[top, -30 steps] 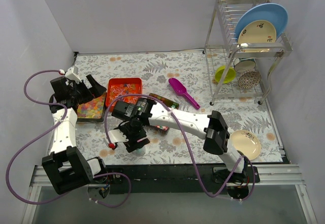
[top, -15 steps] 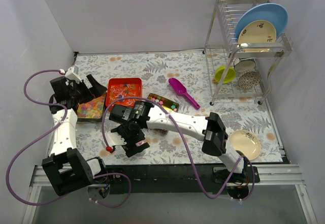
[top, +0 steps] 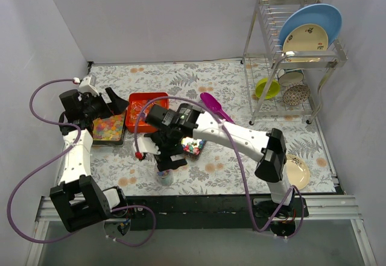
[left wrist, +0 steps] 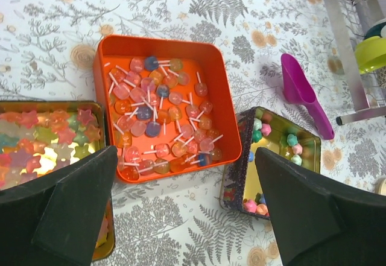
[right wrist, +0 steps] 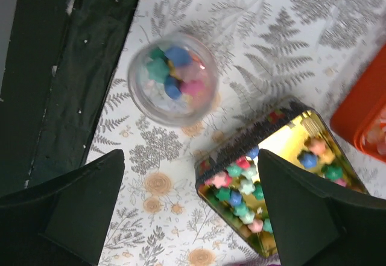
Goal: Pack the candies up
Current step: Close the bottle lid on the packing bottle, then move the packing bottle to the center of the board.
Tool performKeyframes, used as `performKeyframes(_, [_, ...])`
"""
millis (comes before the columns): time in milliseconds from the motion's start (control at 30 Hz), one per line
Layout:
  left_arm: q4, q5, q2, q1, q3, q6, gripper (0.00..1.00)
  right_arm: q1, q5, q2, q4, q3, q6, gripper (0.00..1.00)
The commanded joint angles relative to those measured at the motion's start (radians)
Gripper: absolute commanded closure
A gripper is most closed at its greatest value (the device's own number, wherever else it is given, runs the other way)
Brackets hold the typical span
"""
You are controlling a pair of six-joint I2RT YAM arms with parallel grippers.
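Some candies [right wrist: 175,67] sit in the clear cup [right wrist: 137,91], but many wait in the gold tin [right wrist: 289,127]. The left gripper [left wrist: 184,151] and right gripper [right wrist: 190,154] both stand wide apart, holding nothing.

Farthest left, large tin [left wrist: 48,102] of candies [left wrist: 45,136]; just right of it, lollipop tray [left wrist: 158,40]. Right of the tray and nearer, small tin [right wrist: 241,142] with candies inside. Behind and right of that, scoop [left wrist: 304,94] flat on the table [top: 241,79]. Before the small tin, round jar [right wrist: 134,82] holding candies.
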Motion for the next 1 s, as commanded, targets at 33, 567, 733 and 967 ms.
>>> performKeyframes(33, [0.083, 0.064, -0.002, -0.002, -0.021, -0.044, 0.02, -0.077, -0.077, -0.089, 0.020, -0.019, 0.050, 0.02])
performKeyframes(567, [0.087, 0.035, -0.028, -0.004, -0.066, -0.074, 0.02, -0.024, -0.319, 0.061, -0.029, 0.152, -0.022, 0.99])
performKeyframes(733, [0.110, -0.008, -0.040, -0.002, -0.083, -0.076, 0.02, 0.009, -0.308, 0.076, -0.003, 0.103, -0.042, 0.99])
performKeyframes(967, [0.109, 0.001, -0.049, -0.002, -0.086, -0.090, 0.02, 0.007, -0.267, 0.115, 0.028, 0.081, -0.078, 0.99])
